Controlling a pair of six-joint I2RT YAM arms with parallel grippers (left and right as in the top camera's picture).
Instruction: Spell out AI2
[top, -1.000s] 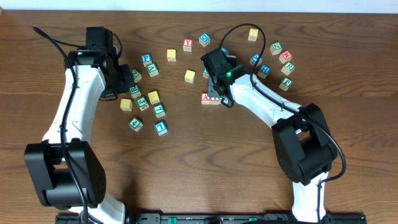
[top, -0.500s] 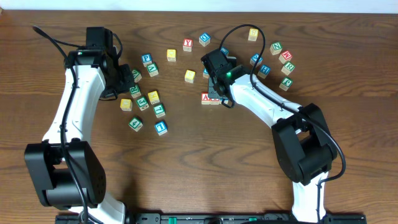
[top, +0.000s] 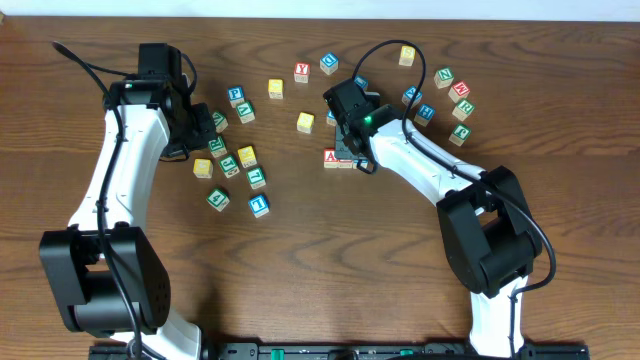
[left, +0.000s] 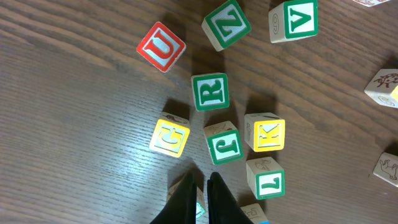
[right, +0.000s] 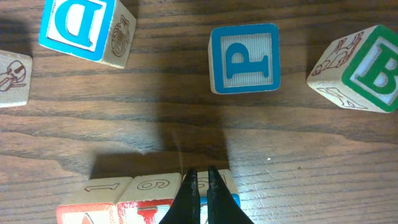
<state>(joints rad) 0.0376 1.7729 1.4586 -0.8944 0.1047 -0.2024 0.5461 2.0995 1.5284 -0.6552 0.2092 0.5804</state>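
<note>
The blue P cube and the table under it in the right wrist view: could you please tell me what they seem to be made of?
Blue P cube: seemingly pale wood, its top face painted matt blue around a ribbed light panel; bare light edges show. Table: dark brown wood or wood-look laminate, with streaky grain and a slight sheen.

Overhead: bright, even light from above, sharp, bench (top: 300, 260) grain clear, short soft shadows beside blocks (top: 247, 155). Left wrist: pale glare on bench lower left, letters crisp. Right wrist: dimmer, broad dark shadow mid-frame, right end effector (right: 200, 180) tips black with no detail
</note>
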